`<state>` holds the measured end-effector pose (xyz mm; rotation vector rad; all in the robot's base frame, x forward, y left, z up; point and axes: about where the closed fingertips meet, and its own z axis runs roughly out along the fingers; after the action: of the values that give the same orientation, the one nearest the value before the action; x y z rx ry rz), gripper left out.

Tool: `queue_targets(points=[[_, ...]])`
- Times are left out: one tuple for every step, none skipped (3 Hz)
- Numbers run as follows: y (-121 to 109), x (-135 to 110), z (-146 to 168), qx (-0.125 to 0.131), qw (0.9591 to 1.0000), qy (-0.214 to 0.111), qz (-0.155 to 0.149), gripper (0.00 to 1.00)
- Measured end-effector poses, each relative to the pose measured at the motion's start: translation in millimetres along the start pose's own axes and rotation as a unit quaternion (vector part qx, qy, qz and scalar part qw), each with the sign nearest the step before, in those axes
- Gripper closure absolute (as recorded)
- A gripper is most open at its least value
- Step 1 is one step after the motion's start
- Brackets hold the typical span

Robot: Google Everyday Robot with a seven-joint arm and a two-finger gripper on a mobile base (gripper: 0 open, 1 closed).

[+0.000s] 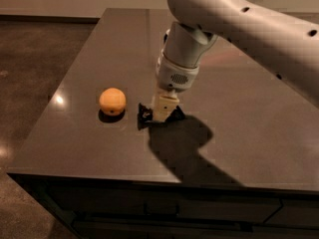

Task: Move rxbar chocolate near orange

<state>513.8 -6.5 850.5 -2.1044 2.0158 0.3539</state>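
The orange (112, 101) sits on the dark table (94, 153) at the left. The rxbar chocolate (145, 115), a black wrapper, is just right of the orange, a short gap away, low at the table's surface. My gripper (163, 111) points down from the white arm (234, 24) and is opening around the bar, whose ends stick out on both sides of the pale fingers (164, 103).
The arm's shadow (184, 148) falls on the table in front of the gripper. The table's front edge (149, 179) and left edge are close by. The floor (35, 59) lies to the left. The arm hides the far middle of the table.
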Motion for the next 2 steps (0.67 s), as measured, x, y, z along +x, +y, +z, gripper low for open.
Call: queue_targets(points=[[-3.3, -12.0, 0.7, -0.002, 0.9999, -0.016, 0.004, 0.62], [-5.2, -18.4, -0.3, 0.004, 0.9995, -0.031, 0.010, 0.31]])
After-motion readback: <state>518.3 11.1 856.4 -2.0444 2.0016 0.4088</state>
